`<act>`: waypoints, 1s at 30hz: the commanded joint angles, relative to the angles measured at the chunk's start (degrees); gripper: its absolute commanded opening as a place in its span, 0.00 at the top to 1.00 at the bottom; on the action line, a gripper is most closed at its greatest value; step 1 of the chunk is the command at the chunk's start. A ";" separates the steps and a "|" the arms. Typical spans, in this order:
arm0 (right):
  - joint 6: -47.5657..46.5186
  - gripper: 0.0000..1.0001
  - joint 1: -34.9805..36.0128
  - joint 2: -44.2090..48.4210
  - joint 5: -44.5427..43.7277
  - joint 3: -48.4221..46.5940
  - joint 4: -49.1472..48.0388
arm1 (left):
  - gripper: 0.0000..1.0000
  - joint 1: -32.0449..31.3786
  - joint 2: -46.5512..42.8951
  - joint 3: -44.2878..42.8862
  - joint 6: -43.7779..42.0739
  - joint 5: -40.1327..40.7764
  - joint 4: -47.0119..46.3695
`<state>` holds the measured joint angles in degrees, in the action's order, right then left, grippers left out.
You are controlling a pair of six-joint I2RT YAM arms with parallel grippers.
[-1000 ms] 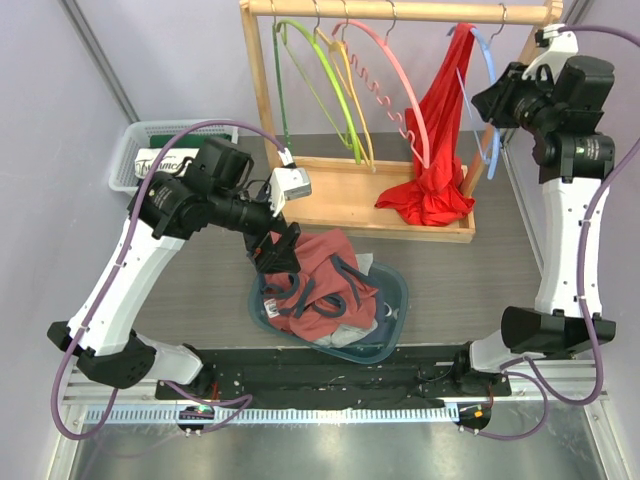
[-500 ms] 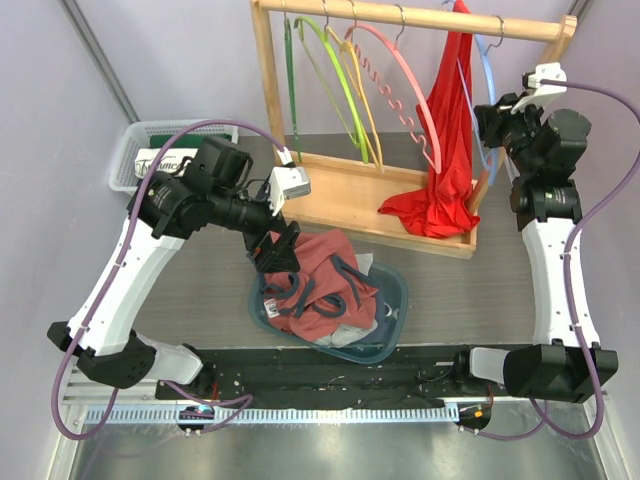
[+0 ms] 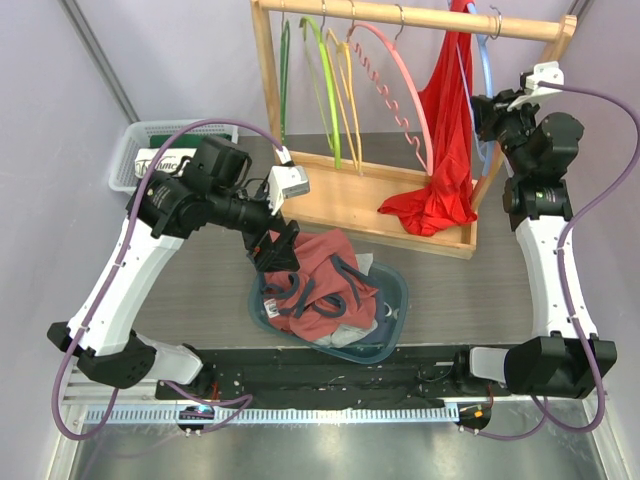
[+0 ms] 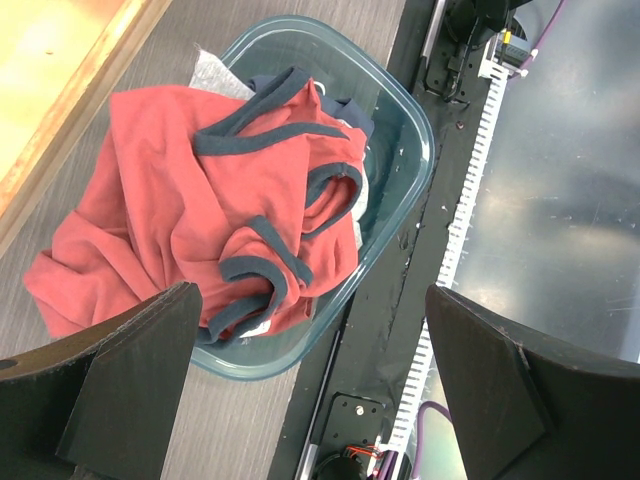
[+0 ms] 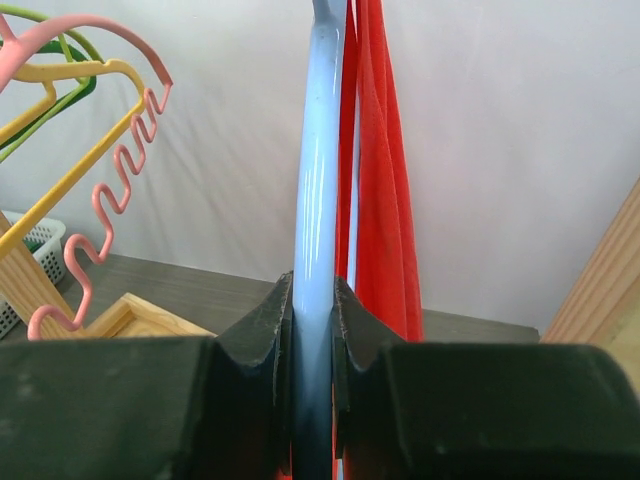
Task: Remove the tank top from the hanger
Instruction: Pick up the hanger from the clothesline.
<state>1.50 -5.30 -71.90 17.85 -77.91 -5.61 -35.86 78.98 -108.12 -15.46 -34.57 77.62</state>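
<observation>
A red tank top [image 3: 450, 110] hangs on a light blue hanger [image 3: 487, 55] at the right end of the wooden rack's rail [image 3: 400, 20]. Its lower end lies bunched on the rack's base. My right gripper [image 3: 490, 112] is shut on the hanger. In the right wrist view the blue hanger [image 5: 318, 150] runs up between the fingers of the right gripper [image 5: 313, 300], with the red tank top [image 5: 380, 150] just behind it. My left gripper [image 3: 275, 250] stands open over a basin of clothes, holding nothing. The left wrist view shows the left gripper [image 4: 310, 300] with its jaws wide apart.
Green [image 3: 325, 90], yellow [image 3: 350, 90] and pink [image 3: 400, 90] hangers hang bare on the rail. A teal basin [image 3: 395, 290] holding red garments with navy trim [image 4: 220, 200] sits in front of the rack. A white basket [image 3: 135, 150] stands at the far left.
My right arm has turned the gripper that holds the blue hanger. The rack has shifted and tilted slightly. The left arm has not moved.
</observation>
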 commanded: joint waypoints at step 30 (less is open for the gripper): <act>-0.10 0.99 5.30 37.42 2.90 15.24 16.68 | 0.00 0.35 0.47 -1.39 0.17 0.11 -1.34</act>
<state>1.43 -0.38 -40.49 22.96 -60.47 11.81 -35.55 79.02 -108.12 -15.44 -34.39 77.45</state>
